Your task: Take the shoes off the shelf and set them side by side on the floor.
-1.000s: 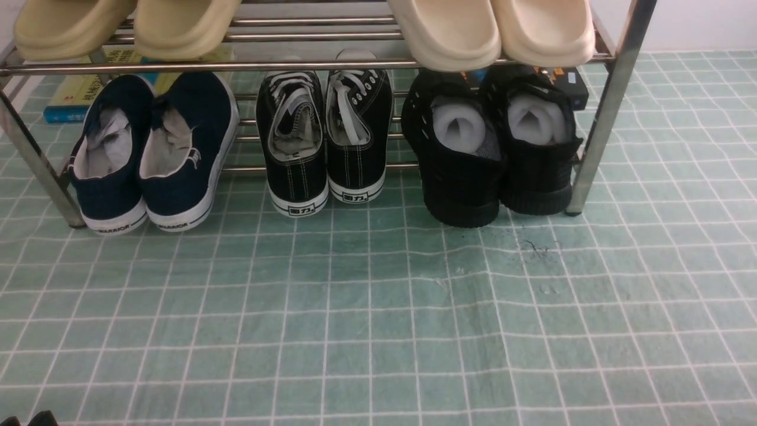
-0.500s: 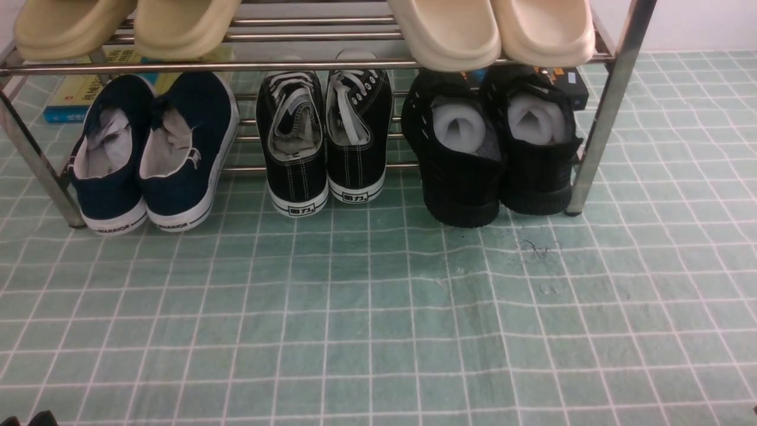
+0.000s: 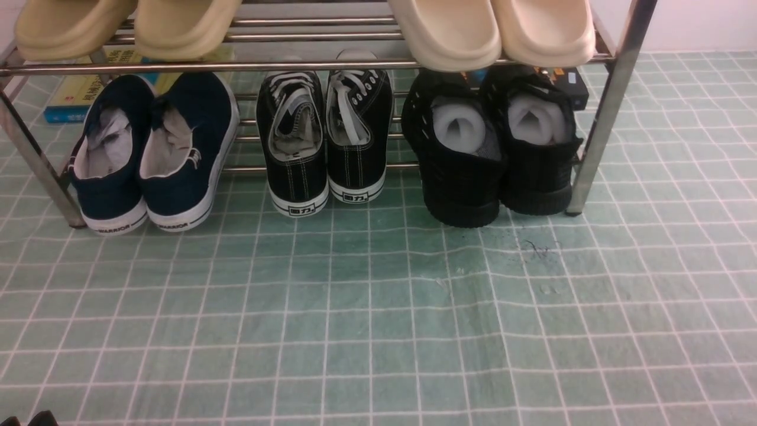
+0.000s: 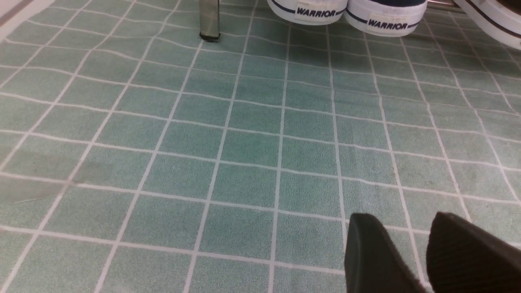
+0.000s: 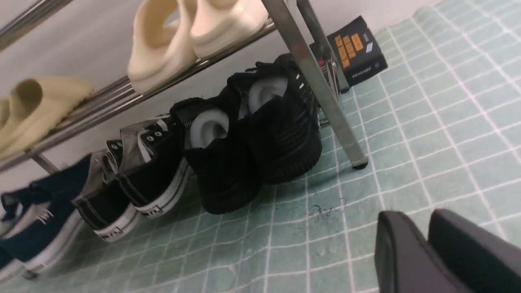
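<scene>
Front view: showing the shoes (image 3: 491, 148) at 1 o'clock, sitting side by side, heels outward, on the lower tier of the shelf (image 3: 604, 118), just beside its right leg, not yet out on the floor (image 3: 378, 307). Sharing that tier, black canvas sneakers (image 3: 325, 142) at 12 o'clock and navy slip-ons (image 3: 154, 154) at 10 o'clock. Left wrist view: catching the left pincer (image 4: 407, 219) over the floor, fingers slightly parted, gripping nothing. Right wrist view: catching the right pincer (image 5: 419, 215), fingers drawn together, empty, well apart from the shoes.
</scene>
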Action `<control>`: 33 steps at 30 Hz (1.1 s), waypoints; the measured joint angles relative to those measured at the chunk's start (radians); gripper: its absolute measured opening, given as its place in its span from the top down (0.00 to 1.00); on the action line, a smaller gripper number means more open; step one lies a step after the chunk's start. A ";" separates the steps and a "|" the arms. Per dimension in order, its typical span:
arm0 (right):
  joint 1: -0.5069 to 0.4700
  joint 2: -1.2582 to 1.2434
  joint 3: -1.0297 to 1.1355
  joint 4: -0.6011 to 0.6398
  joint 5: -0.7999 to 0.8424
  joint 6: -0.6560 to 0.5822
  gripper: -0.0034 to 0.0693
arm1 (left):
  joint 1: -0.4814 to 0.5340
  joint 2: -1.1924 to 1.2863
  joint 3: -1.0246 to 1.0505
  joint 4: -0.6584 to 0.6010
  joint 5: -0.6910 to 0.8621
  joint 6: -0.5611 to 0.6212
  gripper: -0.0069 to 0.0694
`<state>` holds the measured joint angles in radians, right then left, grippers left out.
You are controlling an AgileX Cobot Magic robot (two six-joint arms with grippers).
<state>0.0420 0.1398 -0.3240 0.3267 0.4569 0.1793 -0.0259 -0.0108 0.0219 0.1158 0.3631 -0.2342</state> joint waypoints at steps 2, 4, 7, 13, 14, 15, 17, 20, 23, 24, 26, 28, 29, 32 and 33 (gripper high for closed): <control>0.000 0.080 -0.081 -0.062 0.097 -0.021 0.94 | 0.000 0.000 0.000 0.000 0.000 0.000 0.59; 0.000 0.172 -0.161 -0.109 0.224 -0.032 0.97 | 0.000 0.000 0.000 0.000 0.000 0.000 0.59; 0.000 0.329 -0.247 -0.146 0.385 -0.039 0.97 | 0.000 0.000 0.000 0.000 0.000 0.000 0.59; 0.000 0.635 -0.337 -0.007 0.501 -0.173 0.97 | 0.000 0.000 0.000 0.000 0.000 0.000 0.59; 0.000 0.681 -0.347 0.055 0.503 -0.235 0.96 | 0.000 0.000 0.000 0.000 0.000 0.000 0.59; 0.000 0.716 -0.357 0.094 0.508 -0.291 0.96 | 0.000 0.000 0.000 0.000 0.000 0.000 0.59; 0.005 0.799 -0.386 0.241 0.536 -0.446 0.93 | 0.000 0.000 0.000 0.000 0.000 0.000 0.59; 0.044 0.909 -0.435 0.387 0.575 -0.611 0.87 | 0.000 0.000 0.000 0.000 0.000 0.000 0.59; 0.128 1.016 -0.522 0.437 0.580 -0.666 0.78 | 0.000 0.000 0.000 0.000 0.000 0.000 0.59; 0.147 1.046 -0.543 0.437 0.578 -0.669 0.76 | 0.000 0.000 0.000 0.000 0.000 0.000 0.59; 0.221 1.126 -0.635 0.413 0.557 -0.660 0.68 | 0.000 0.000 0.000 0.000 0.000 0.000 0.59; 0.272 1.195 -0.714 0.374 0.541 -0.628 0.62 | 0.000 0.000 0.000 0.000 0.000 0.000 0.59; 0.294 1.222 -0.751 0.346 0.536 -0.609 0.59 | 0.000 0.000 0.000 0.000 0.000 0.000 0.59; 0.355 1.295 -0.869 0.281 0.531 -0.553 0.52 | 0.000 0.000 0.000 0.000 0.000 0.000 0.59; 0.384 1.342 -0.933 0.241 0.532 -0.520 0.48 | 0.000 0.000 0.000 0.000 0.000 0.000 0.59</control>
<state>0.4258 1.4814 -1.2566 0.5678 0.9892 -0.3410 -0.0259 -0.0108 0.0219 0.1158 0.3631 -0.2342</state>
